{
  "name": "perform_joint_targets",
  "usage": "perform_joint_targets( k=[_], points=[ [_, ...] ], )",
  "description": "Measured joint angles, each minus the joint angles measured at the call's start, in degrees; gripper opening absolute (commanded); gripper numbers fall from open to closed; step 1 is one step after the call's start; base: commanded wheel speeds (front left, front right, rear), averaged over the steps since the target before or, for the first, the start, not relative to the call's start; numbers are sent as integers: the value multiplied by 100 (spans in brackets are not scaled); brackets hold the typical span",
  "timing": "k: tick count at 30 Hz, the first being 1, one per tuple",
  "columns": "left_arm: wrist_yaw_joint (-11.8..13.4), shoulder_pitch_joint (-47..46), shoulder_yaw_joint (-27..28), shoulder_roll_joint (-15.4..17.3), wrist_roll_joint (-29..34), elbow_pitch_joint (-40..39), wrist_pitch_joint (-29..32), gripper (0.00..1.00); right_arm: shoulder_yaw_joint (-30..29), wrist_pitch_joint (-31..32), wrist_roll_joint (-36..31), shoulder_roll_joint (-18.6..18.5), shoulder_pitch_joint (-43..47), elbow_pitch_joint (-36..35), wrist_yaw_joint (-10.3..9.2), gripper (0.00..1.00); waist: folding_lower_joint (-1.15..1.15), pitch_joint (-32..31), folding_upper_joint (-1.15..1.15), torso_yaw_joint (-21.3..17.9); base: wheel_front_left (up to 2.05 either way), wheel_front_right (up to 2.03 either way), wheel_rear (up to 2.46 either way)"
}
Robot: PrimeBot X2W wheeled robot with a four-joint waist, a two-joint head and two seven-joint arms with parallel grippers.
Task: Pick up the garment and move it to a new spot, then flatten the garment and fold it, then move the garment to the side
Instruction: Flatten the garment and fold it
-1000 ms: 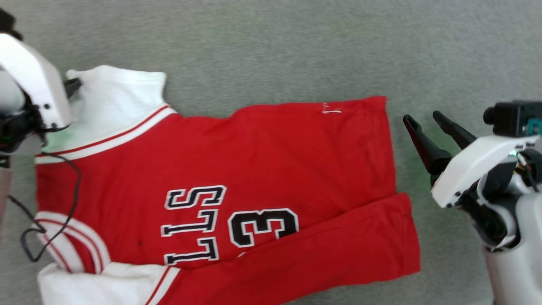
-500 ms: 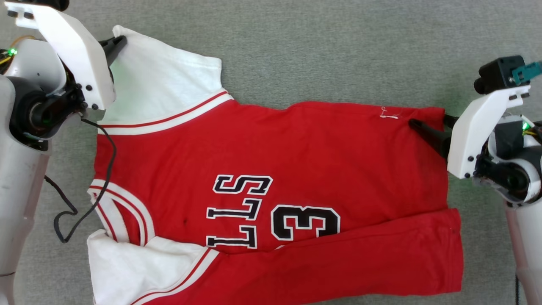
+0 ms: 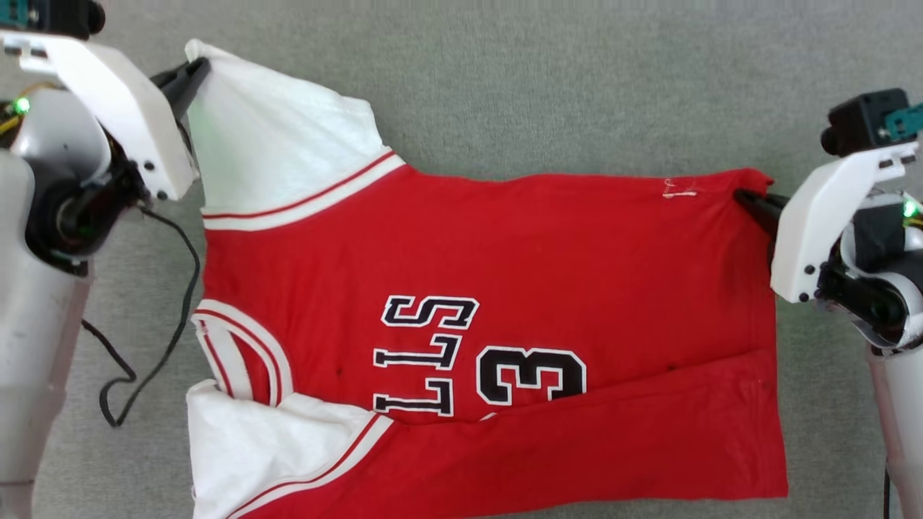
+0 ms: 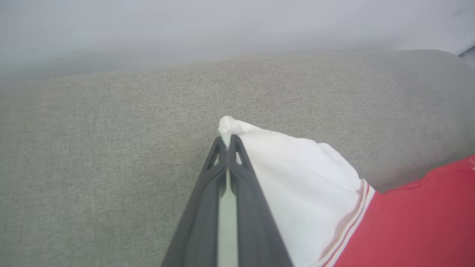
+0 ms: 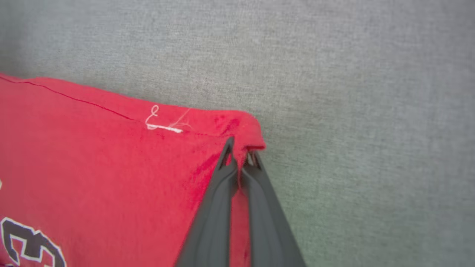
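Both grippers are clamped on the garment (image 3: 505, 274), one at each far corner. On the left gripper (image 3: 189, 72) the fingers are pressed together on the tip of the white sleeve, with cloth bunched just past the tips (clearest in the left wrist view). On the right gripper (image 3: 746, 200) the fingers are closed on the red hem corner, near a small white thread stitch (image 3: 680, 190). The garment lies spread sideways on the grey fabric surface (image 3: 548, 86), collar toward the robot's left, hem toward its right. The near long edge is folded over and part-covers the lettering. A black cable (image 3: 148, 339) loops beside the left arm.
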Motion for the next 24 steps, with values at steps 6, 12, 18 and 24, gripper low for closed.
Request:
perform_joint_targets(
  k=[6, 12, 18, 24],
  points=[
    [151, 1203, 288, -31, -243, -249, -708, 0, -257, -454, 11, -2, 770, -98, -1, 0, 0, -748, 0, 129, 0, 0, 0],
    [458, 2731, 412, -48, -425, -686, -1096, 0, -413, -737, 110, 62, 1664, 20, 0, 0, -1, -1404, 0, 277, 0, 0, 0],
    [771, 4185, 438, -141, -717, -1109, -1183, 0, -580, -1141, 235, 121, 2445, 233, 0, 0, -2, -1933, 0, 446, 0, 0, 0],
    [892, 5122, 199, -391, -918, -1184, -1081, 71, -676, -1633, 278, 210, 2997, 522, 0, 100, -2, -2238, 0, 536, 0, 0, 0]
  ],
)
